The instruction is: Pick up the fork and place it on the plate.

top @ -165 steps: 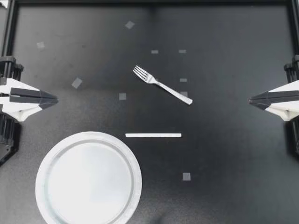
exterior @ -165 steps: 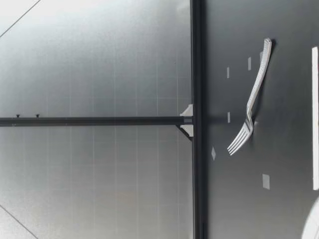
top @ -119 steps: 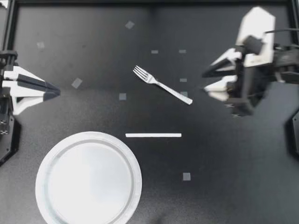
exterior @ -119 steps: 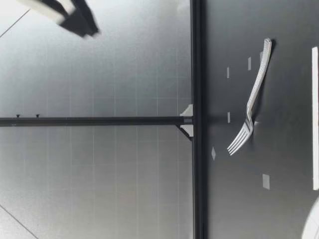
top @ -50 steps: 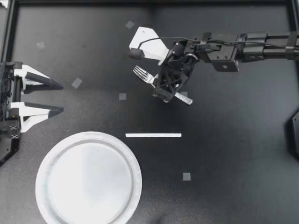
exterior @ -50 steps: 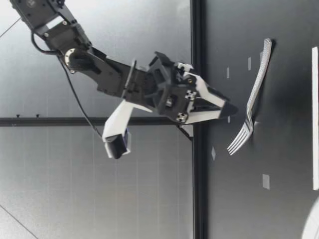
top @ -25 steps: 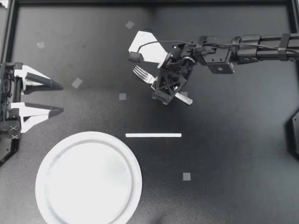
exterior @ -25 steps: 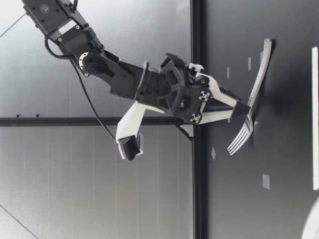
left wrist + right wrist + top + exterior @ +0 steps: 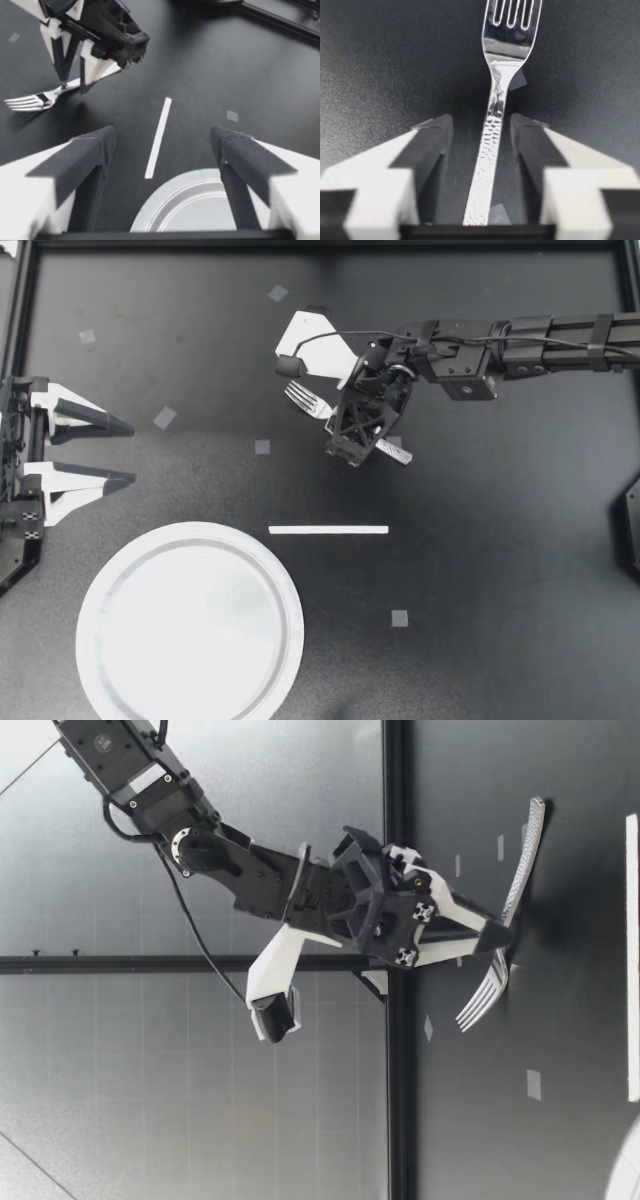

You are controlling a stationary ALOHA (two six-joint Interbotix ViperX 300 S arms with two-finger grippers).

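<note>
One fork [image 9: 304, 401], diag., tines twd left.

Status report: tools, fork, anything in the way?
Right tool open, straddling handle of shiny silver metal fork. Left tool open, idle. No obstacle toward round white plate.

Bright overhead light glares on the plate [image 9: 190, 630]; the fork [image 9: 37, 100] casts soft shadow.

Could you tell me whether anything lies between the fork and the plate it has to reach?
Only a thin white strip lies flat between the fork and the plate; a lifted fork should pass over it. My right gripper is open astride the fork's handle, with nothing between them.
</note>
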